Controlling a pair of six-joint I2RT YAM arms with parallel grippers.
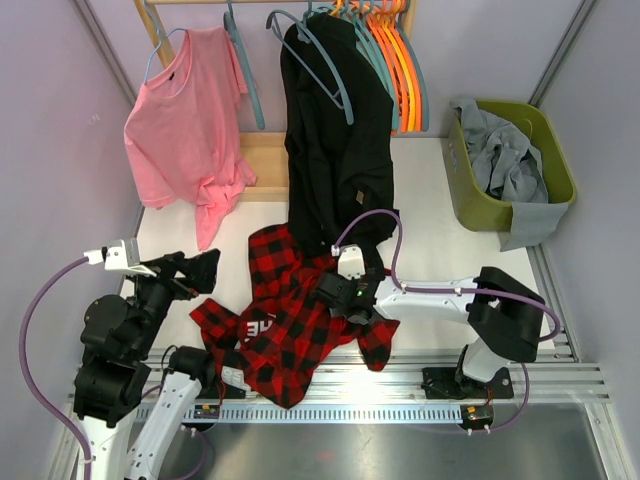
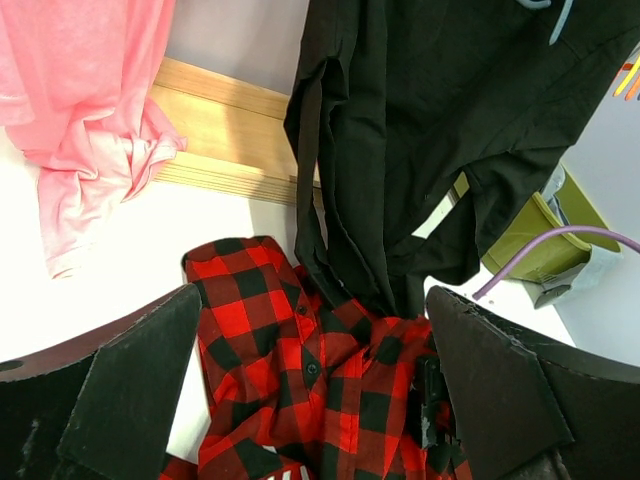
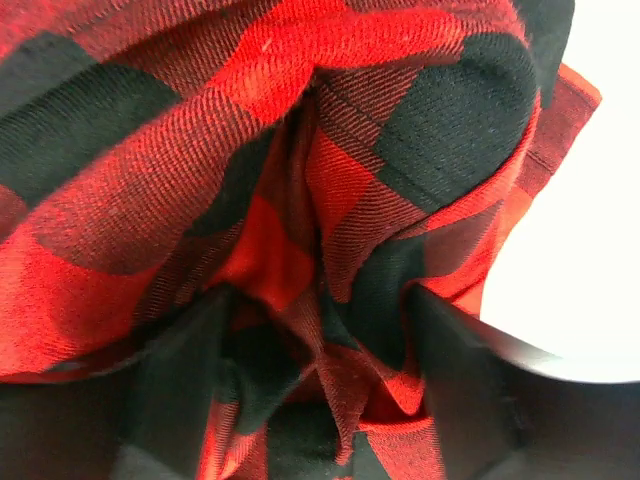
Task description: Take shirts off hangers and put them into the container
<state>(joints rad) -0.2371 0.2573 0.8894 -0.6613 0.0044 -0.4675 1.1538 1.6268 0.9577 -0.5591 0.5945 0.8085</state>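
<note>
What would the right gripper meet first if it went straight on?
The plaid shirt: a bunched fold sits right ahead, inside the open jaws of the right gripper. What lies beneath is hidden.

Twill-woven plaid shirt, smooth plastic basket, wooden plank

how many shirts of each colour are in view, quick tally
pink shirt: 1
black shirt: 1
red-and-black plaid shirt: 1
grey shirt: 1
total: 4
</note>
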